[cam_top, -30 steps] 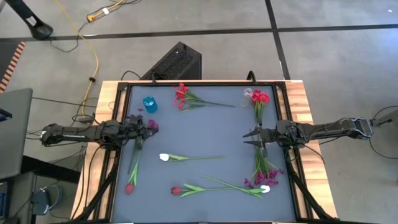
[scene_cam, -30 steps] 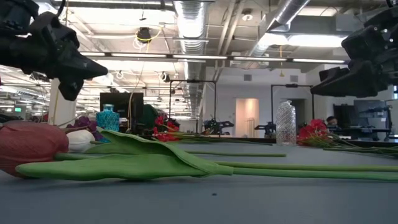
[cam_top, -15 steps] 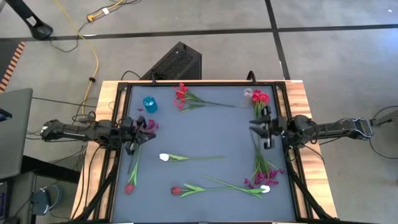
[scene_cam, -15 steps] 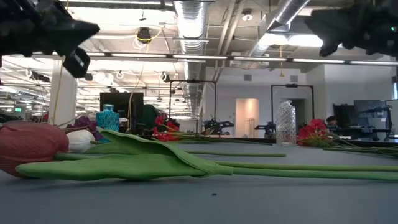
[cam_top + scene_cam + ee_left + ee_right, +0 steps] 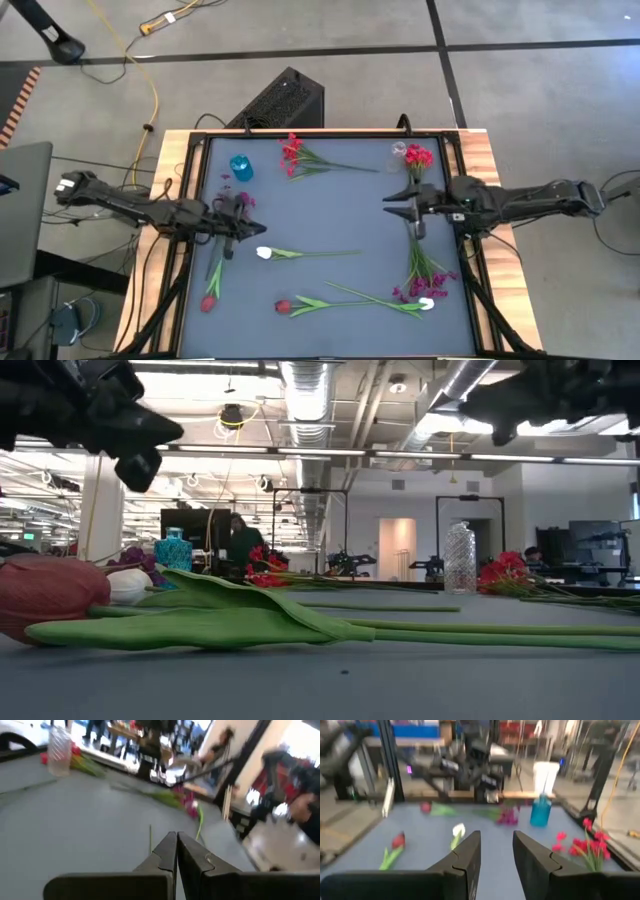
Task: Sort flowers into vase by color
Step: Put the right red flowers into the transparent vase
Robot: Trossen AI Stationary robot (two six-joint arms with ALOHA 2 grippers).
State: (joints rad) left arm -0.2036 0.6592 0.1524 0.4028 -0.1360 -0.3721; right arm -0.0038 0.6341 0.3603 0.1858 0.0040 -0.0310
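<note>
Left gripper (image 5: 232, 222) fingers pressed together, empty; right gripper (image 5: 405, 207) fingers spread (likely readying for a flower), flowers (image 5: 305, 253) lying flat on the counter (image 5: 330, 205).

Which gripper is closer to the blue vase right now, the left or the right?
Left. The left gripper hangs just in front of the blue vase; the right gripper is far across the table.

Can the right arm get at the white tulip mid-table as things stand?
Probably yes. The right pincer hangs open and empty, and only bare mat lies between it and the white tulip; the stretch looks long.
</note>
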